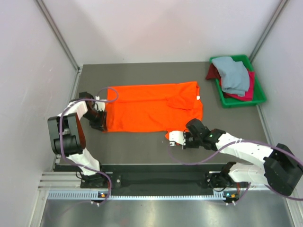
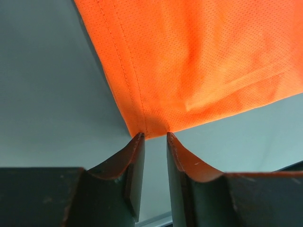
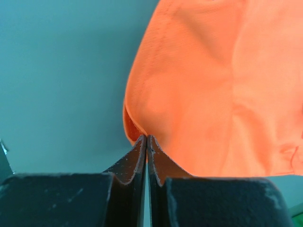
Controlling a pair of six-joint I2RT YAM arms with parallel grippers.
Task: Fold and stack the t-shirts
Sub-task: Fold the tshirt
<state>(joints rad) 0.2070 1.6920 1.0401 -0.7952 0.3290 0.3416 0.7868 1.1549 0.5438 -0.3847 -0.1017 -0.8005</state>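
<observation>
Qty: 1 orange tee [image 1: 151,106], 1 grey-blue tee [image 1: 234,75], 1 green tray [image 1: 244,102].

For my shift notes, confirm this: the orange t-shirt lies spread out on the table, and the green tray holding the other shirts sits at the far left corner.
Wrong side: the top external view shows the green tray at the far right corner. The rest stands: the orange t-shirt is spread out on the table, and the other shirts are in the tray.

Bright orange t-shirt [image 1: 151,106] (plain, fine mesh weave), pale grey-blue t-shirt [image 1: 234,73], crimson t-shirts [image 1: 249,87], green tray [image 1: 244,103], dark grey table [image 1: 142,146]
</observation>
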